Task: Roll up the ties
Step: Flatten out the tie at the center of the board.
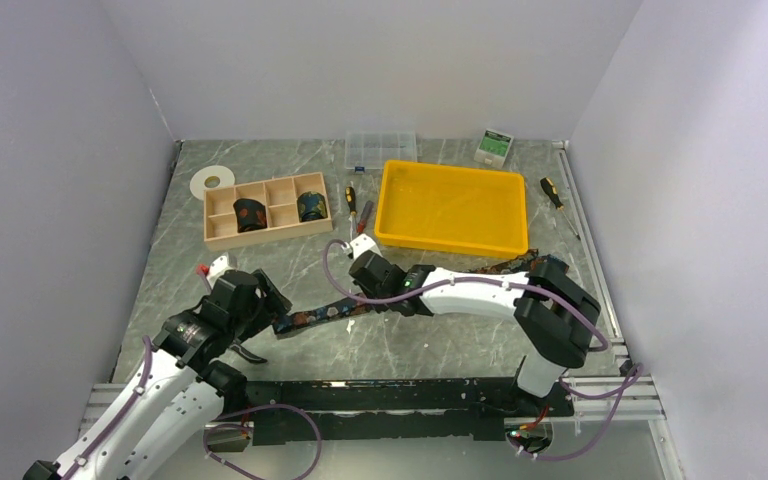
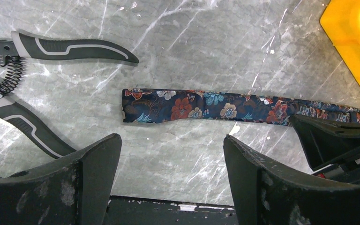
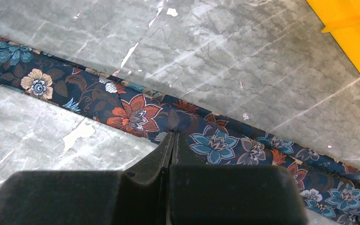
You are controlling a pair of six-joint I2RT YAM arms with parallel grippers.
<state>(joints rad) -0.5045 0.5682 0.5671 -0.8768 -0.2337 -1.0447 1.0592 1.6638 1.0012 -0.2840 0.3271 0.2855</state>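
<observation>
On the table (image 2: 206, 42): tie (image 2: 192, 107) flat, unrolled.
Left gripper (image 2: 172, 140): wide open, empty.
Right gripper (image 3: 170, 136): closed, pressing tie.
Next: likely pinch tie end.

**A flowery tie (image 2: 201, 107) lies flat on the counter (image 2: 192, 42)**

The tie is a long dark strip with red, orange and blue flowers. It runs from the middle to the right edge. Pliers (image 2: 75, 48) with black and grey handles lie on the left, apart from the tie. The left gripper (image 2: 172, 140) is wide open at the bottom and does not touch the tie. A black robot part (image 2: 337, 136) covers the tie's right end. A yellow tray (image 2: 356, 42) corner shows at the top right.
</observation>
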